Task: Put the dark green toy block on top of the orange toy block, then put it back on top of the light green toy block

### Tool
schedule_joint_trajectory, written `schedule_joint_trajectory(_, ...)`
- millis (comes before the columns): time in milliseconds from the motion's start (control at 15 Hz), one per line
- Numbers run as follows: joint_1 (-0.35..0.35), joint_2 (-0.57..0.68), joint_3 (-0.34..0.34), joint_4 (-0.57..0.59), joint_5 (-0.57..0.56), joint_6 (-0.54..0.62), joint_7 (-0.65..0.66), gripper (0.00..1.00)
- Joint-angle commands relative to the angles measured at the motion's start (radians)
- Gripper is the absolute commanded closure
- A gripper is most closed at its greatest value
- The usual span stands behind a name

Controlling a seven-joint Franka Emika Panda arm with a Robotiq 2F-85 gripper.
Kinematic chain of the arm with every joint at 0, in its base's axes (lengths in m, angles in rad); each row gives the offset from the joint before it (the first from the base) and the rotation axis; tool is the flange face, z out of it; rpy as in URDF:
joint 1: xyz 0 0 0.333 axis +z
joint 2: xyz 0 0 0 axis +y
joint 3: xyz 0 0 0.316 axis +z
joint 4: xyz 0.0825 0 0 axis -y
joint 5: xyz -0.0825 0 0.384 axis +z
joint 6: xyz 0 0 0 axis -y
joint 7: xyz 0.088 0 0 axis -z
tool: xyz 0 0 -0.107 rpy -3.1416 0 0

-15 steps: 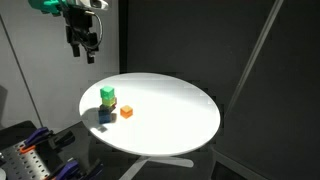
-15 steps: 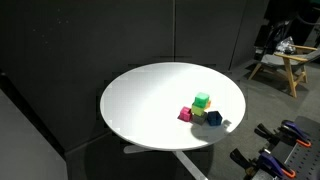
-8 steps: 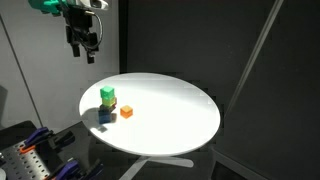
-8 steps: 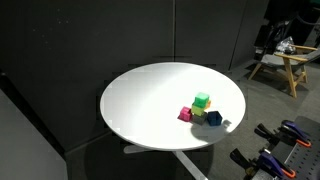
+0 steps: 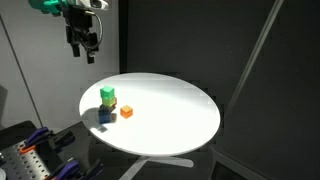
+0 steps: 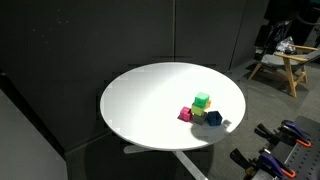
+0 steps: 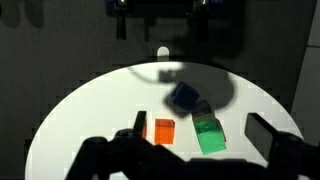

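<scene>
The dark green toy block (image 5: 106,94) sits on top of the light green toy block (image 5: 108,105) near the table's edge, and the stack shows in both exterior views. In the wrist view the dark green block (image 7: 208,133) hides most of the light green one. The orange toy block (image 5: 127,112) lies on the table beside the stack, a small gap apart, and shows in the wrist view (image 7: 160,131). It looks orange in an exterior view (image 6: 185,114). My gripper (image 5: 82,46) is open and empty, high above the table and well away from the blocks.
A dark blue block (image 5: 104,117) lies against the stack on the round white table (image 5: 170,110). It also shows in the wrist view (image 7: 183,96). Dark curtains surround the table. Tools lie below the table's edge (image 5: 35,150). A wooden chair (image 6: 283,65) is in the background.
</scene>
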Motion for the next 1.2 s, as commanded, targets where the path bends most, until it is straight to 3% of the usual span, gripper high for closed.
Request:
schedule_joint_trajectory(0,-0.003,0.009,0.002,0.008,0.001,-0.001,0.002,0.0)
schedule_joint_trajectory(600,0.013,0.11,0.013,0.079,0.02,0.114,0.013,0.0)
schedule_joint_trajectory(1133,0.047,0.29,0.052,0.208,0.025,0.176,0.025,0.0)
